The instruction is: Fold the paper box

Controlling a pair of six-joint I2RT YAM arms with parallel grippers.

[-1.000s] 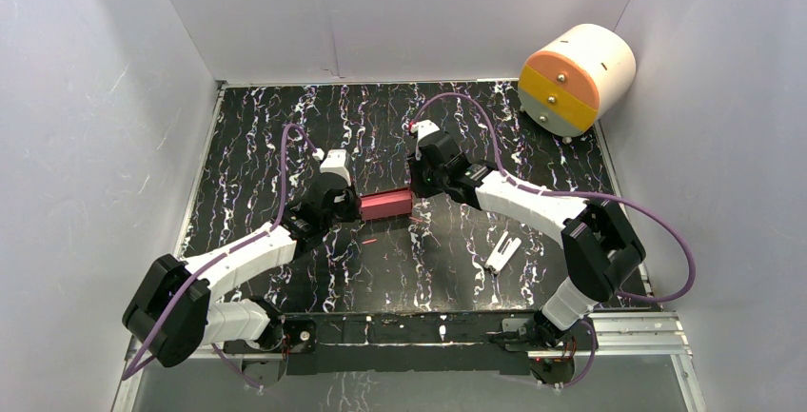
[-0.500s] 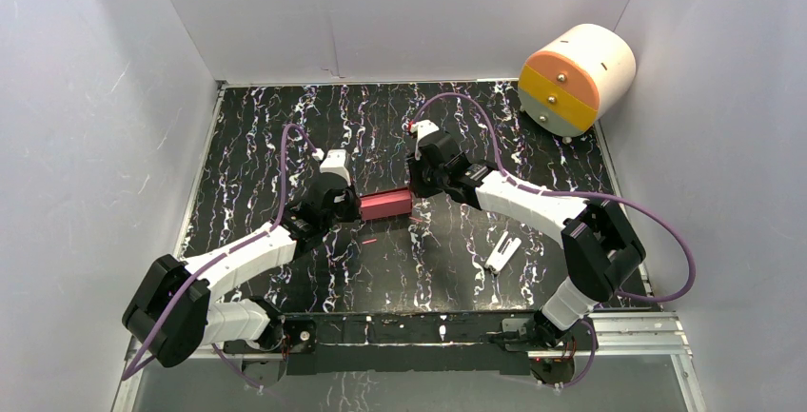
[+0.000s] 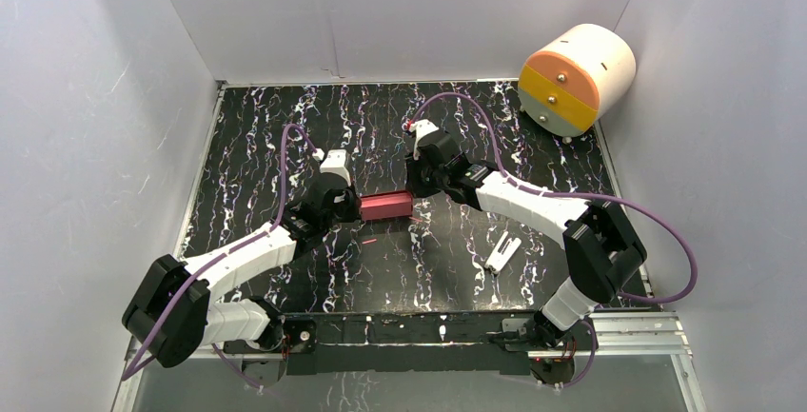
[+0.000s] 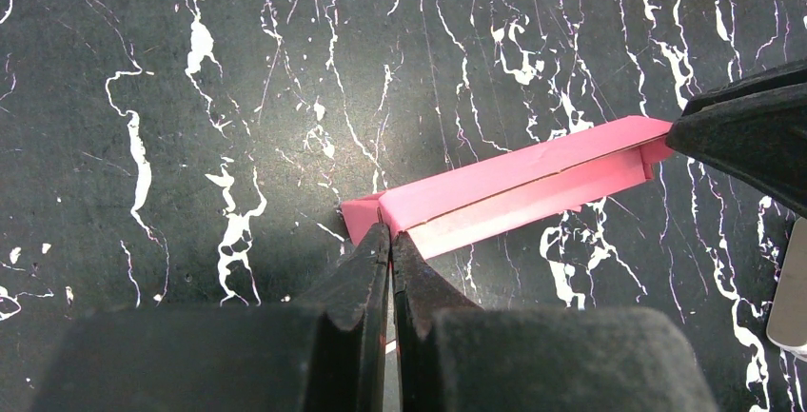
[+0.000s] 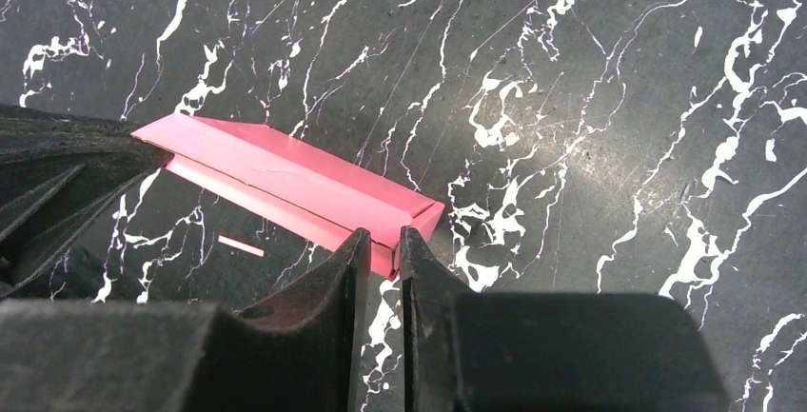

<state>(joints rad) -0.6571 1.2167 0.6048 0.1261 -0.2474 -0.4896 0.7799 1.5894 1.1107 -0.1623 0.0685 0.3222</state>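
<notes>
The paper box (image 3: 385,206) is a narrow pink-red folded box held up above the black marbled table between the two arms. My left gripper (image 3: 354,207) is at its left end. In the left wrist view the left gripper (image 4: 390,233) is shut on the left end of the box (image 4: 514,188). My right gripper (image 3: 415,191) is at the right end. In the right wrist view the right gripper (image 5: 383,239) has its jaws a narrow gap apart, at the near right corner of the box (image 5: 295,179).
A small white clip-like piece (image 3: 501,252) lies right of centre, near the front. A big white-and-orange cylinder (image 3: 576,79) stands at the back right corner. A thin pink scrap (image 5: 240,245) lies just in front of the box. White walls enclose the table.
The right gripper has shifted slightly left and back at the box's right end. The box and the left arm have not visibly moved.
</notes>
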